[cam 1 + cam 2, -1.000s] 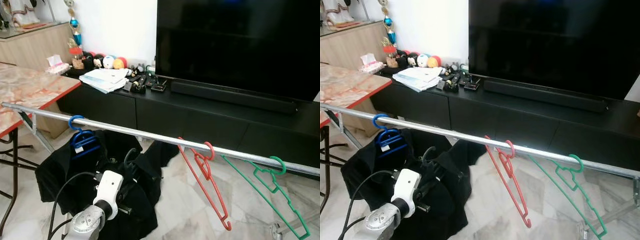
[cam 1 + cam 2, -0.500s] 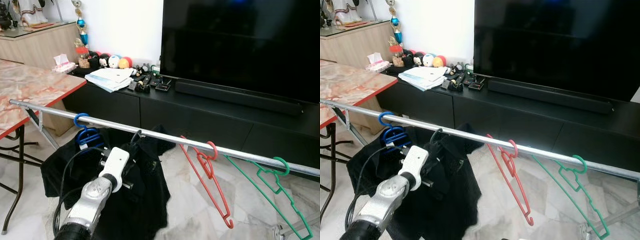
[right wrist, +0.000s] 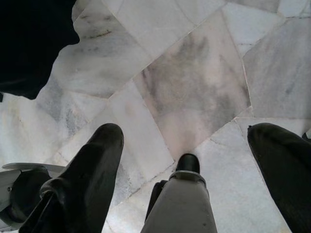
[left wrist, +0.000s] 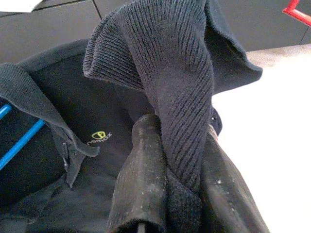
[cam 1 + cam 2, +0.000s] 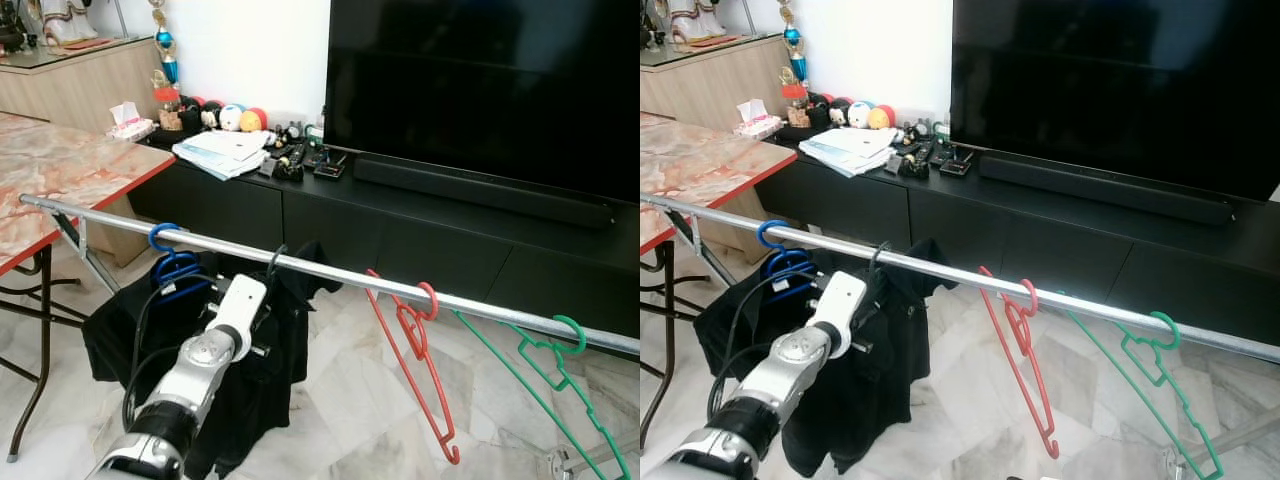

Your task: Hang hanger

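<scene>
left gripper clamps black shirt at the rail

blue hanger [image 5: 170, 270] hooked on rail [image 5: 330, 276] at left. left gripper [image 4: 170, 194] pinches black shirt [image 5: 250, 370] collar; its hanger hook [image 5: 274, 262] at the rail. red hanger [image 5: 415, 370], green hanger [image 5: 560, 390] hang further right. right gripper [image 3: 184, 145] spread, idle over floor [image 3: 194, 73].

One metal rail [image 5: 330, 272] is running across the room, and four hangers are hanging on it: one blue hanger [image 5: 172, 270], one black hanger [image 5: 274, 262] carrying one black shirt [image 5: 240, 370], one red hanger [image 5: 415, 360] and one green hanger [image 5: 560, 385]. One television [image 5: 480, 90] is standing on one black cabinet [image 5: 420, 235], with one soundbar [image 5: 480, 190] lying before it. One marble-topped table [image 5: 60, 180] is standing at the left, one tissue box [image 5: 130, 125] is sitting behind it, and one stack of papers [image 5: 222, 155] is lying on the cabinet. Two grippers are showing, the left gripper [image 4: 170, 194] and the right gripper [image 3: 189, 141].
</scene>
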